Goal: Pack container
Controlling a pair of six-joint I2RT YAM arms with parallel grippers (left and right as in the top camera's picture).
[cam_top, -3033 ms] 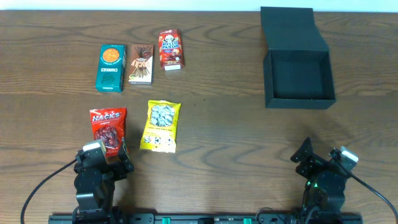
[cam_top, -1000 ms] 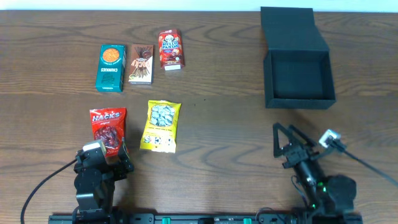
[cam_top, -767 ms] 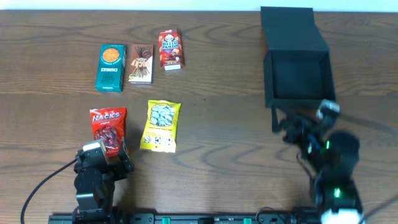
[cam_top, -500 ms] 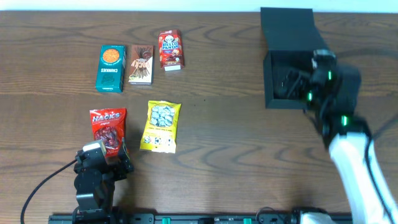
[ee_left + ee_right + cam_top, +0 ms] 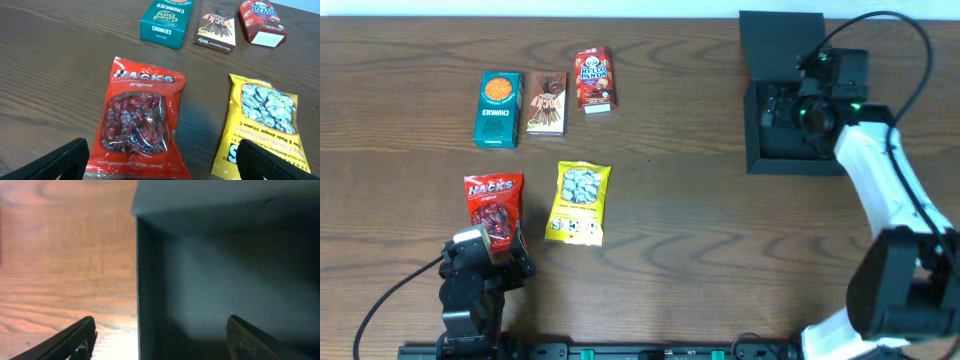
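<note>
The container point(image 5: 770, 45) is matt dark cardboard, the table point(image 5: 680, 220) grained wood (slightly glossy), the red bag point(image 5: 136, 122) shiny plastic.

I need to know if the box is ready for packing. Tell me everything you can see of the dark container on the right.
The container is a dark charcoal-teal square box, matte like cardboard, standing at the far right of the wooden table. Its hinged lid lies open behind it. The visible interior looks empty; the arm hides part. The right end effector hangs open astride one side wall near a corner; contact cannot be told.
</note>
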